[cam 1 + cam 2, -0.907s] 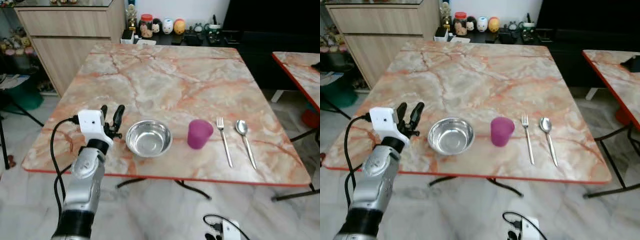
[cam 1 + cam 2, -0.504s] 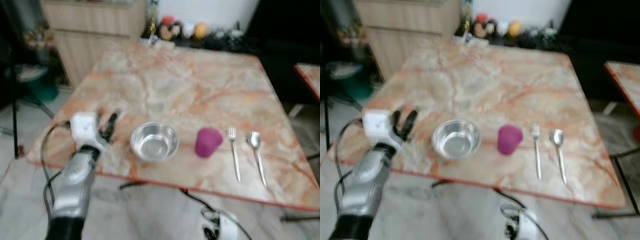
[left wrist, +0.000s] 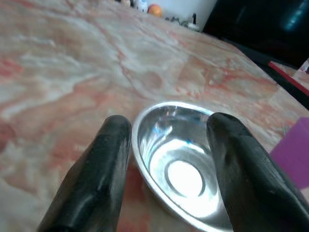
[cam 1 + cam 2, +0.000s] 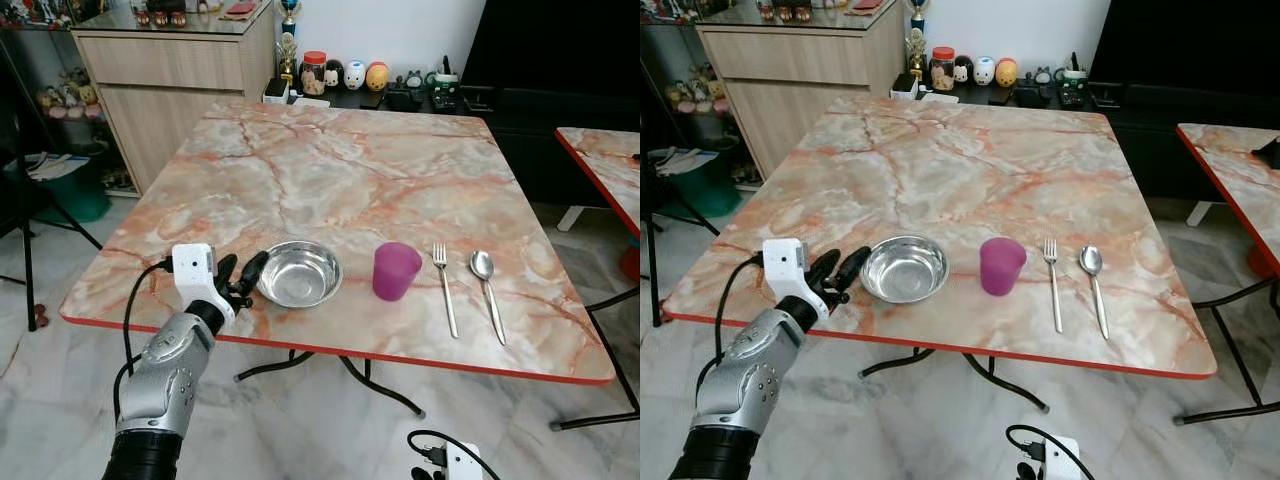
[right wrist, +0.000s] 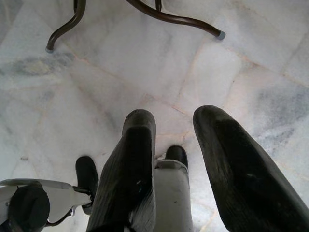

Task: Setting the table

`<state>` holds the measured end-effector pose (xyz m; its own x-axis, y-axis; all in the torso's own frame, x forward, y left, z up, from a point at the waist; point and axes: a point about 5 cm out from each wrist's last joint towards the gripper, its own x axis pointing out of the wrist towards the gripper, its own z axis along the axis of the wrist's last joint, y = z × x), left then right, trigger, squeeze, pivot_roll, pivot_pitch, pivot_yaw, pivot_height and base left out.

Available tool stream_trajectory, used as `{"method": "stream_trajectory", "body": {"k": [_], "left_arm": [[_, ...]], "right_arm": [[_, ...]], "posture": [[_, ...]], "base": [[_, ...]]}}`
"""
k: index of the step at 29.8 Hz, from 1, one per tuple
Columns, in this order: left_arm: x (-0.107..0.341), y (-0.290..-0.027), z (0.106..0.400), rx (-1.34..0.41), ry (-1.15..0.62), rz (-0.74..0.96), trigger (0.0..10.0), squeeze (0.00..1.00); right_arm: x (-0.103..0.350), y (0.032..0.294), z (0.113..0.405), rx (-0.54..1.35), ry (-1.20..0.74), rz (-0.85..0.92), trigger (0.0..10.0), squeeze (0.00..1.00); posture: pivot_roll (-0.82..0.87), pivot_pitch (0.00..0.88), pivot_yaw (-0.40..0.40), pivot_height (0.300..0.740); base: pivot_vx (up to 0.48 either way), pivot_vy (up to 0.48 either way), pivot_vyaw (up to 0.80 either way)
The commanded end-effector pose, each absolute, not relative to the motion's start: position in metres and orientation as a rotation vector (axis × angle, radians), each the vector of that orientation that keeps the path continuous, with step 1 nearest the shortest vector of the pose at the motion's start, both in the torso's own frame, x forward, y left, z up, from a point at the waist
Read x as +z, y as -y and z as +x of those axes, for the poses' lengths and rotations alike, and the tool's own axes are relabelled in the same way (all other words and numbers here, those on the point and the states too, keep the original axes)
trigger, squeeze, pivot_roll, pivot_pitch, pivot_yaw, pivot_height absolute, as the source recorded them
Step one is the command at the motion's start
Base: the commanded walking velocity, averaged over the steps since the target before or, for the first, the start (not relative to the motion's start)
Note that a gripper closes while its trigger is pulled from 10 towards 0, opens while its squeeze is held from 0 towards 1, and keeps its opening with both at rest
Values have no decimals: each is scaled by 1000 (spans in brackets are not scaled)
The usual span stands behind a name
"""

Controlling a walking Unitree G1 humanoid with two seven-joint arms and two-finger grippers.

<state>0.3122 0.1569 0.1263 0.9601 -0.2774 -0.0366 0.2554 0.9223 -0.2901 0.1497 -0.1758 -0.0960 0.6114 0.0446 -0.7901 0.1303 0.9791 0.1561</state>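
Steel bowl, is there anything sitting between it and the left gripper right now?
Nothing visible. The left gripper is open beside the steel bowl, pointing at its rim, with bare marble table in the gap. The purple cup stands on the bowl's far side.

A silver bowl and a purple cup are being shown against the surface veined in orange and cream.

Bowl showing shiny polished metal; fork and spoon gleaming metal; cup looking matt plastic; table glossy marble-patterned.
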Motion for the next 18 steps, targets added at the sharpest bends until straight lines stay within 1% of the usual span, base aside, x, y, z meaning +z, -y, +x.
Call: {"method": "stream_trajectory", "body": {"k": [1,2,3,10,18], "left_arm": [[130,-154,317,-261,-98,-337,10000,992],[129,-153,317,-259,-112,-356,10000,992],[128,-154,319,-244,-124,-356,10000,0],[125,-153,326,-201,-151,-337,10000,0],[125,-160,336,-113,-155,-311,10000,0]], "right_arm": [[-96,178,150,-59,-915,205,10000,0],[-96,178,150,-59,-916,205,10000,0],[-96,177,150,-58,-916,205,10000,0],[-96,177,150,-59,-917,208,10000,0],[-96,176,150,-60,-917,210,10000,0]], "posture": [[91,0,-39,740],[91,0,-38,740],[89,0,-38,740],[89,0,-35,740],[86,0,-33,740]], "base": [[0,0,0],[0,0,0],[0,0,0],[0,0,0],[0,0,0]]}}
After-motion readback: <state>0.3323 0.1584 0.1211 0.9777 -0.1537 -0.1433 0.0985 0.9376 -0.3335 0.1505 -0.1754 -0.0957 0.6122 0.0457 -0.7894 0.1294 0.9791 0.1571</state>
